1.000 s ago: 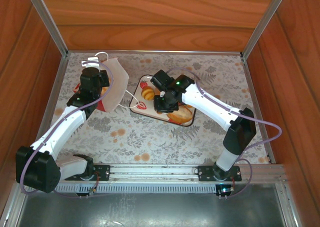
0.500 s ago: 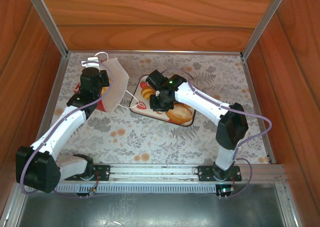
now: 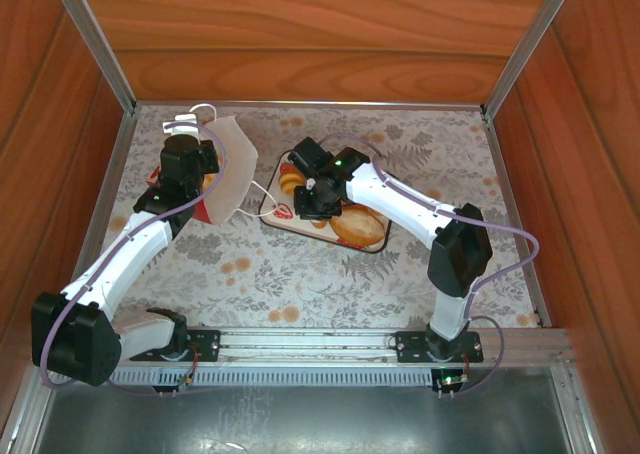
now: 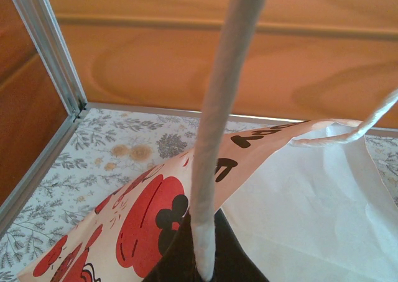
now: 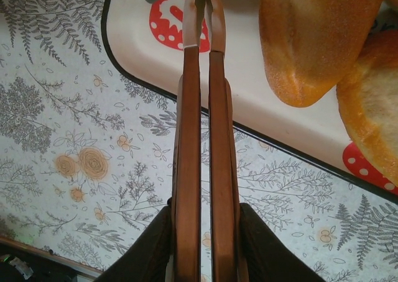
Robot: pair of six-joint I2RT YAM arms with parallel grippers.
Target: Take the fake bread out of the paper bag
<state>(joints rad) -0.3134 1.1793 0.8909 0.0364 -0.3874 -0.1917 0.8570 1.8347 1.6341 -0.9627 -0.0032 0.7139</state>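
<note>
Currently the left gripper (image 4: 202, 266) is clenched on the white cord handle (image 4: 224, 108) of the paper bag (image 3: 232, 169), which sits tilted at the left rear of the table (image 5: 93, 108). The right gripper (image 5: 200, 21) has its fingers partly open, grasping nothing, with the tips over the edge of the strawberry-print tray (image 5: 249, 102). The fake bread (image 5: 311, 40) lies on that tray, just beside the fingers.
</note>
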